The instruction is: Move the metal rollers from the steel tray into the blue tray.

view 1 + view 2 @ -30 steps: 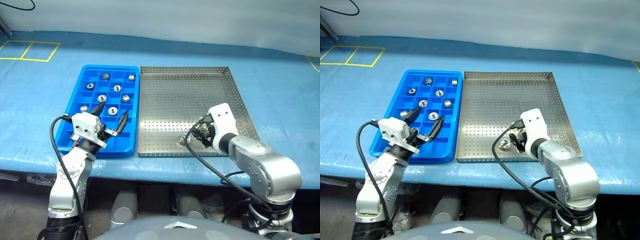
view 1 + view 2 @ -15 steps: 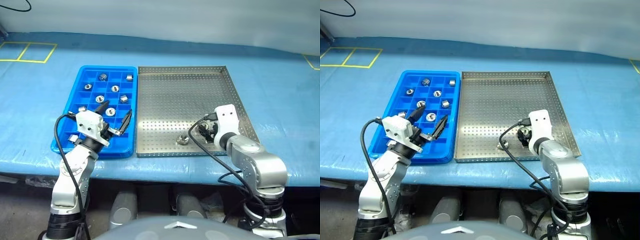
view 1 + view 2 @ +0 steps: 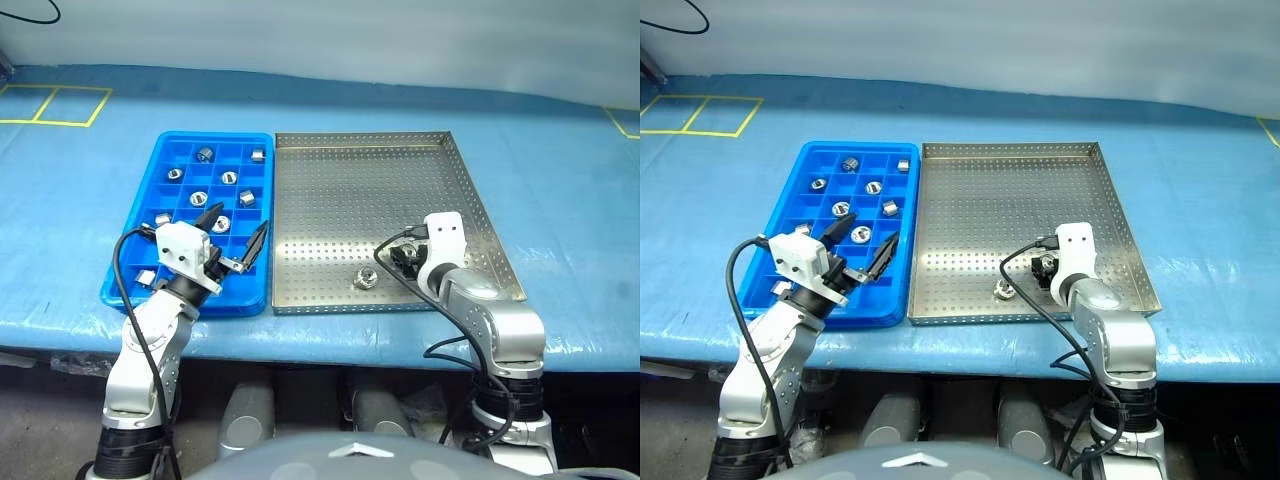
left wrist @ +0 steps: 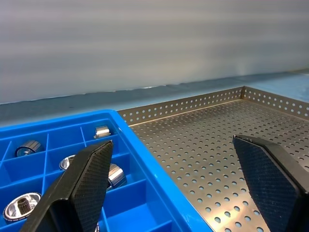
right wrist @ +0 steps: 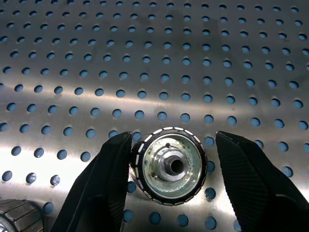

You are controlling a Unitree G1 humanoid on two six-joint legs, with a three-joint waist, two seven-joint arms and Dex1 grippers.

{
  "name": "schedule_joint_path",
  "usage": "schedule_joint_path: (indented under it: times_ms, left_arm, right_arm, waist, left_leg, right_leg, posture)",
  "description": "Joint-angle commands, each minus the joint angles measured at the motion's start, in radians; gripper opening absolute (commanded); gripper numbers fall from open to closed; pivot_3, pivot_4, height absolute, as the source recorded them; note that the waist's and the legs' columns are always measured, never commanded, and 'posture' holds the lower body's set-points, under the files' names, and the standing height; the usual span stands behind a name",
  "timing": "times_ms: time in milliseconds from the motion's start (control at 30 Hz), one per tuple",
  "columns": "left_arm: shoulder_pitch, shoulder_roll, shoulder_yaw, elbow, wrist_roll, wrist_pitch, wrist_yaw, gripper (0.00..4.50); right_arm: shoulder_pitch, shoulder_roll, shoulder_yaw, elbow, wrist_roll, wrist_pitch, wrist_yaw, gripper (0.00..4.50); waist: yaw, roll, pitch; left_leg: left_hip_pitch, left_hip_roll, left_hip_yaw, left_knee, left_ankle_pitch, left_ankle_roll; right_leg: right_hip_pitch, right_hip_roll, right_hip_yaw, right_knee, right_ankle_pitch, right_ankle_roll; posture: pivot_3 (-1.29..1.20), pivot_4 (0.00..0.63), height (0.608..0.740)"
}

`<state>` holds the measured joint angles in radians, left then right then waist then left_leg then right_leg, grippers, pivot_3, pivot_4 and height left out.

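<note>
Right gripper (image 5: 169,193) half-closed astride a roller (image 5: 170,165) on the steel tray (image 3: 330,175), one finger touching | small, hard, slick steel: pinch its ribbed rim squarely, you risk squirting it | left gripper (image 3: 238,240) wide over blue tray (image 3: 150,180).

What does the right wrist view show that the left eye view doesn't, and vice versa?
Right wrist view: a metal roller on end between the right gripper's fingers, one finger touching it, the other apart. Left eye view: the blue tray with rollers in its cells, and the open left gripper above it. Both: the steel tray's perforated floor and a second roller near the right gripper.
</note>
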<state>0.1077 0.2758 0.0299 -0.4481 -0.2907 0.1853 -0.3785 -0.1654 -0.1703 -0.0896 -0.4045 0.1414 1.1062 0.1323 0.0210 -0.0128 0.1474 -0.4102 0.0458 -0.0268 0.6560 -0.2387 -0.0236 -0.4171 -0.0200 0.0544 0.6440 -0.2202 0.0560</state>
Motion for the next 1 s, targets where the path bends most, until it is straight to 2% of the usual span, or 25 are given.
schedule_joint_path:
  times_ms: [33, 333, 567, 833, 1000]
  left_arm:
    - [0.010, -0.006, 0.016, -0.024, -0.022, -0.009, -0.001, 4.38]
    - [0.091, 0.014, 0.002, -0.045, -0.058, -0.021, -0.058, 4.38]
    - [0.199, 0.028, 0.044, -0.058, -0.020, -0.119, -0.068, 4.38]
    - [0.329, 0.033, 0.162, -0.113, -0.065, -0.170, -0.065, 4.38]
    - [0.436, 0.003, 0.215, -0.163, -0.081, -0.214, -0.053, 4.38]
  right_arm:
    - [-0.008, 0.000, -0.013, -0.002, -0.001, -0.032, -0.012, 1.80]
    - [-0.075, 0.020, 0.026, -0.021, 0.006, -0.048, -0.015, 1.75]
    - [-0.231, 0.102, 0.198, 0.026, -0.002, -0.166, 0.011, 1.75]
    - [-0.348, 0.179, 0.353, 0.135, 0.004, -0.266, 0.084, 1.75]
    - [-0.403, 0.227, 0.445, 0.222, -0.004, -0.332, 0.133, 1.75]
  waist:
    - [0.001, 0.000, 0.000]
    - [-0.002, 0.002, 0.001]
    - [-0.002, 0.003, 0.002]
    - [0.030, 0.002, 0.002]
    - [0.043, 0.001, 0.003]
  left_leg:
    - [0.000, 0.000, 0.000, 0.000, 0.000, 0.000]
    - [0.000, 0.000, 0.001, 0.000, 0.000, 0.000]
    - [0.000, 0.001, 0.001, -0.003, 0.000, 0.001]
    - [-0.003, 0.000, 0.001, -0.007, 0.000, 0.001]
    - [-0.003, 0.000, 0.002, -0.008, 0.000, 0.000]
  right_leg:
    - [0.000, 0.000, 0.000, 0.000, 0.000, 0.000]
    - [-0.001, 0.000, 0.001, 0.000, 0.000, 0.000]
    - [-0.004, 0.001, 0.001, 0.001, 0.000, 0.000]
    - [-0.008, 0.000, 0.001, 0.000, -0.001, -0.002]
    - [-0.009, 0.000, 0.001, 0.000, -0.002, -0.001]
  posture:
    - [0.13, 0.150, 0.740]
    - [0.16, 0.150, 0.740]
    - [0.21, 0.150, 0.740]
    - [0.31, 0.150, 0.740]
    - [0.38, 0.150, 0.740]
